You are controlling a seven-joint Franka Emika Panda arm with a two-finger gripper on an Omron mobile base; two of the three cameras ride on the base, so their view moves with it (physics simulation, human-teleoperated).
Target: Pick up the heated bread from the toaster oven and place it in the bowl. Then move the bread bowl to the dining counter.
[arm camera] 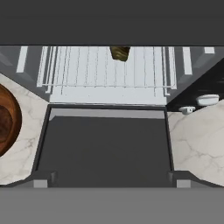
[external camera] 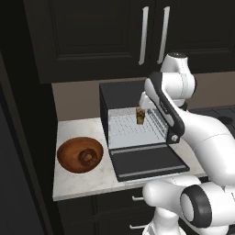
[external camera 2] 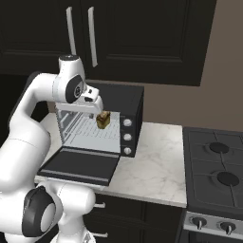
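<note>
The heated bread, a small tan chunk with dark crust, stands on the wire rack deep inside the black toaster oven. Its door lies dropped open. My gripper hovers in front of the oven mouth above the door, open, its fingertips wide apart with nothing between them. The bread lies ahead of it, apart. The reddish-brown wooden bowl sits on the worktop left of the oven. The dining counter is out of view.
The oven and bowl rest on a small marble worktop with a beige backsplash. Dark wall cabinets with pale handles hang overhead. A black stove adjoins on the right. Three knobs line the oven's right side.
</note>
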